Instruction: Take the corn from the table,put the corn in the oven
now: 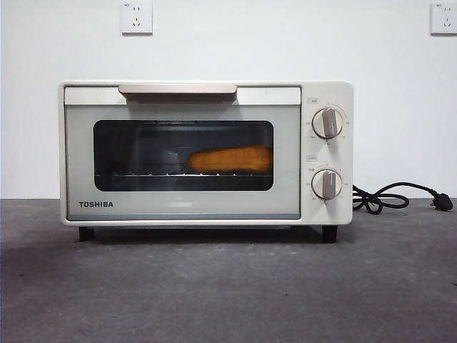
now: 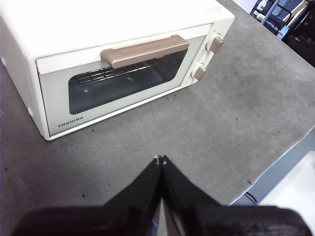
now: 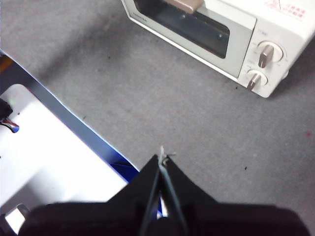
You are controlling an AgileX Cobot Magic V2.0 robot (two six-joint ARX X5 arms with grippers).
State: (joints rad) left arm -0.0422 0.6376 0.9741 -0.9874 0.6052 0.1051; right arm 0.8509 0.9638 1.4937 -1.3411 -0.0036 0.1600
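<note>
Grey table [image 1: 228, 286] bears shut oven [image 1: 207, 152] holding corn [image 1: 230, 159].

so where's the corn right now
In the front view the corn lies on the rack inside the oven, behind the shut glass door, toward the knob side.

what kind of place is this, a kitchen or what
Probably a lab test bench, not a kitchen: one toaster oven on a bare grey table, its power cord lying unplugged, against a plain white wall with sockets.
</note>
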